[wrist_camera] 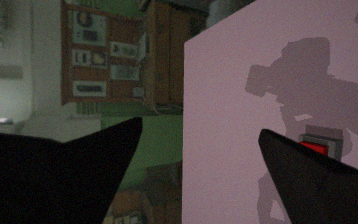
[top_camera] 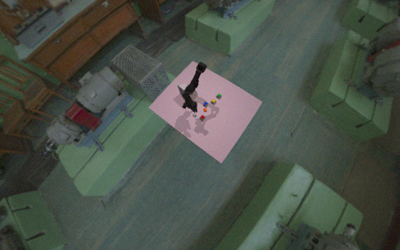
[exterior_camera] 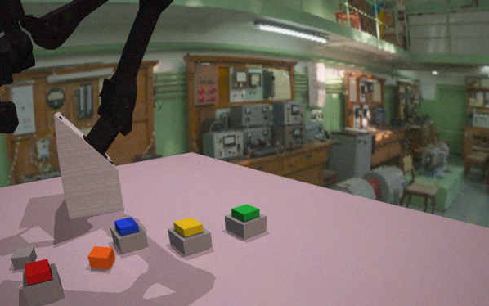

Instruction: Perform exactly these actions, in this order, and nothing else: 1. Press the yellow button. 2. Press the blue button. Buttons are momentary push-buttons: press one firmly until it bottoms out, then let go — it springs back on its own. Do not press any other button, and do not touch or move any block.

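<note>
You are looking at an old workshop with green walls, wooden cabinets and grey instrument racks. In the middle sits a pale pink bench [exterior_camera: 341,254]. Your black arm [exterior_camera: 124,86] rises from the bench's far left side, behind a tilted, pale wood-grained slab [exterior_camera: 87,180].

Along the bench runs a row of push-buttons on grey bases: the green button [exterior_camera: 245,212] farthest right, then the yellow button [exterior_camera: 188,227] beside it, then the blue button [exterior_camera: 127,226]. The red button [exterior_camera: 38,272] sits apart at the near left. An orange block [exterior_camera: 101,257] lies between the blue and red buttons, and a small grey block [exterior_camera: 24,257] sits just behind the red one.

Your hand [wrist_camera: 201,145] hangs high above the bench's left part, its fingers spread wide and holding nothing. In the wrist view the red button peeks out from behind one fingertip, well below it. The hand is well apart from the yellow button.
</note>
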`<move>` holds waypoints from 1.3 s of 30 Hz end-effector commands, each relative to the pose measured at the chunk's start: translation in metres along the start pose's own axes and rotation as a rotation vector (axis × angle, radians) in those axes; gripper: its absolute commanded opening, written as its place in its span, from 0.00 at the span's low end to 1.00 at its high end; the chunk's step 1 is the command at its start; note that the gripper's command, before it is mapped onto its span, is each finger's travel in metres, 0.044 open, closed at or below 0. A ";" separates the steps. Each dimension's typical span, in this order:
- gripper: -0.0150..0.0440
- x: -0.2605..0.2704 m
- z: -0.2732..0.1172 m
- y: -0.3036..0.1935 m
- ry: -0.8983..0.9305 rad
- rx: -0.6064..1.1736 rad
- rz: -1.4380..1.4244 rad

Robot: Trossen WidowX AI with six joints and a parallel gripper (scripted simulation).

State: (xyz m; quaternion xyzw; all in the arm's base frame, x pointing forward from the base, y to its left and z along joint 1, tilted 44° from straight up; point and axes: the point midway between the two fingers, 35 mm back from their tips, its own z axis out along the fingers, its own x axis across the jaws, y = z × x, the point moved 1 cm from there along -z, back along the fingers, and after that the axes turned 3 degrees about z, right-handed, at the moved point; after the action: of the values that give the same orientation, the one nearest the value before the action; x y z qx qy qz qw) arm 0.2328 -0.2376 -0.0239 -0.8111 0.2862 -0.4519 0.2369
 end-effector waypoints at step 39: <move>0.49 -0.153 0.020 -0.295 -0.694 1.031 -1.627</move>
State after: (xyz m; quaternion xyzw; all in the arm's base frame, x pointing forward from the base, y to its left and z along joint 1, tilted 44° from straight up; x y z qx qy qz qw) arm 0.2568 0.0805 0.0659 -0.6430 -0.6678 -0.2782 0.2515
